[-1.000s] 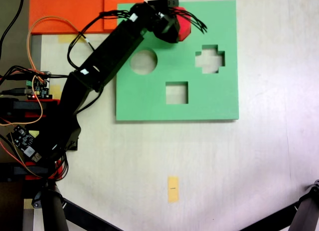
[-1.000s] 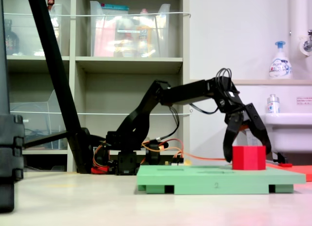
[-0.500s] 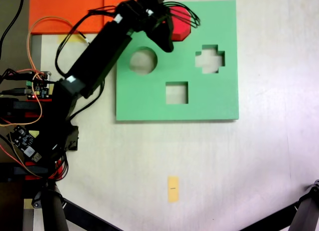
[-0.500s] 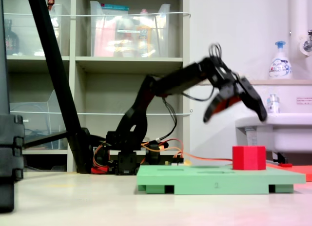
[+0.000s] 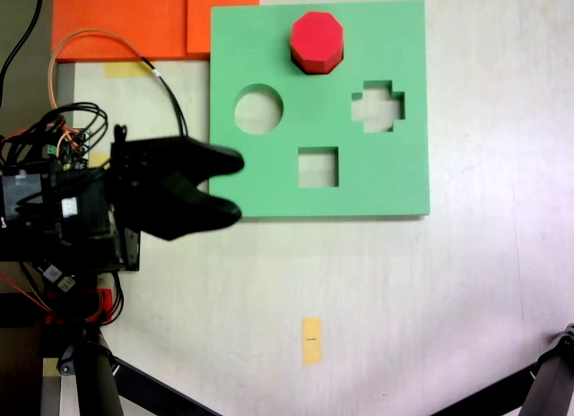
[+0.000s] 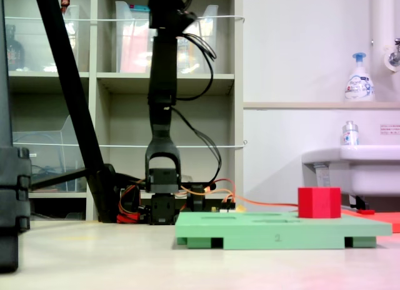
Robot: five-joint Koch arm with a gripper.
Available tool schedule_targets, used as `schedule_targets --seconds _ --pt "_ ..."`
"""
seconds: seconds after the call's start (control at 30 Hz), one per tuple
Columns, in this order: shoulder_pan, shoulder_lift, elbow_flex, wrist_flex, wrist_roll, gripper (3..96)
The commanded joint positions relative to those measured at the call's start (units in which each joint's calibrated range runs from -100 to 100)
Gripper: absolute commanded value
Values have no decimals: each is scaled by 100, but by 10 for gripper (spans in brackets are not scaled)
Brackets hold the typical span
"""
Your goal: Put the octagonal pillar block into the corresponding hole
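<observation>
The octagonal pillar block [image 5: 316,41] is a bright red prism standing on the far middle of the green board [image 5: 269,187]. In the second exterior view the block [image 6: 319,202] rises well above the board [image 6: 275,230] near its right end. The corresponding hole does not show; the block covers that spot, and I cannot tell how deep it sits. My gripper [image 5: 235,187] hangs open and empty high over the board's left edge, far from the block. In the second exterior view the arm [image 6: 164,102] stands upright and its gripper is out of frame.
The board has a round cutout [image 5: 258,109], a cross cutout [image 5: 378,106] and a square cutout [image 5: 317,167]. Orange foam sheets [image 5: 134,21] lie at the first exterior view's top left. Wires and circuit boards [image 5: 63,151] crowd the arm's base. A yellow tape strip [image 5: 311,341] marks the table.
The gripper let go of the red block, rose, and swung back over the arm's base. The block stays standing where it was set on the board.
</observation>
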State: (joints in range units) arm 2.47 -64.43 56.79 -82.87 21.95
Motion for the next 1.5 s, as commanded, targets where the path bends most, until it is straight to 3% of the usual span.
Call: schedule_targets --seconds 0.03,0.27,0.57,0.73,0.87,1.5 --pt "-200 -638 -1481 617 -200 523" --pt "-254 -3557 -7722 3901 -576 525" --pt "-254 -3557 -15021 10131 -1475 491" --pt "-161 -3557 -15679 10150 -1582 493" --pt "-176 -3557 -15679 8369 -1636 491" --pt "-186 -3557 -15679 8398 -1621 493"
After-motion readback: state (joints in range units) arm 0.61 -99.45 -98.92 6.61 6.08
